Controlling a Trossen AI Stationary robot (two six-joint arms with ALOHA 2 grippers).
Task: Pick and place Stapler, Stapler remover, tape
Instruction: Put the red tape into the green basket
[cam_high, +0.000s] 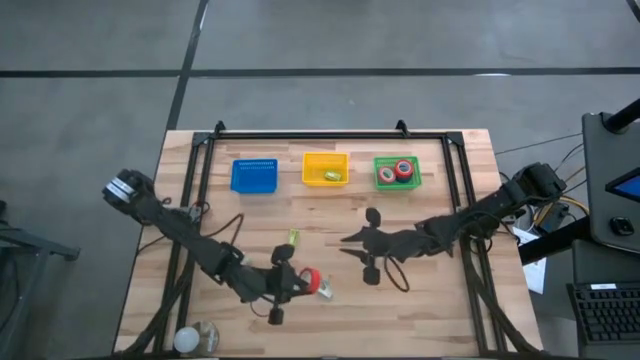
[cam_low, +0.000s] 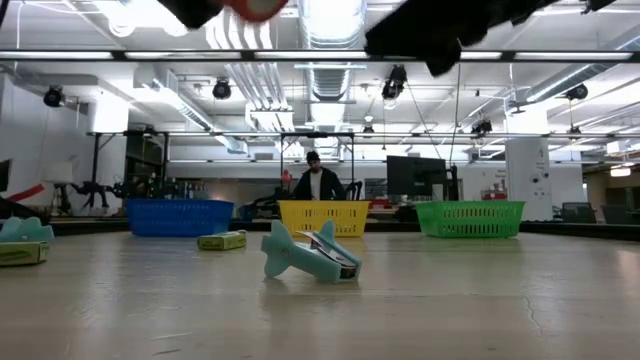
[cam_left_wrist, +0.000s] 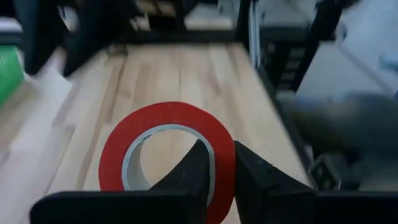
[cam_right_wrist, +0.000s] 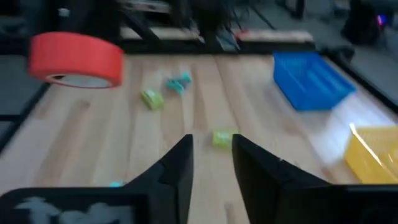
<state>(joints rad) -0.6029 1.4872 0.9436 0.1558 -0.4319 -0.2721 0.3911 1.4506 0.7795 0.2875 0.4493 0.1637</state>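
My left gripper (cam_high: 300, 280) is near the table's near edge, shut on a red roll of tape (cam_left_wrist: 165, 155) with a pale centre hole; the roll also shows in the right wrist view (cam_right_wrist: 76, 59). More red tape rolls (cam_high: 398, 171) lie in the green tray (cam_high: 380, 183). A teal stapler (cam_low: 310, 255) lies tilted on the table just beside the held roll (cam_high: 325, 290). A small yellow-green item (cam_high: 293, 238) rests on the wood. My right gripper (cam_high: 352, 243) hangs open over the table's middle, touching nothing (cam_right_wrist: 212, 140). My left gripper pinches the roll's ring wall (cam_left_wrist: 225, 163) with one finger (cam_left_wrist: 196, 168) inside the centre hole and the other finger (cam_left_wrist: 255, 177) outside. It comes slanting down from the table's left side. The roll is lifted clear of the table and is tipped steeply.
A blue tray (cam_high: 254, 175), a yellow tray (cam_high: 312, 160) holding a green-yellow item, and the green tray stand in a row along the far side. A pale roll (cam_high: 197, 338) sits at the near left corner. Black frame rails (cam_high: 330, 134) border the table. A person (cam_low: 316, 182) stands beyond it.
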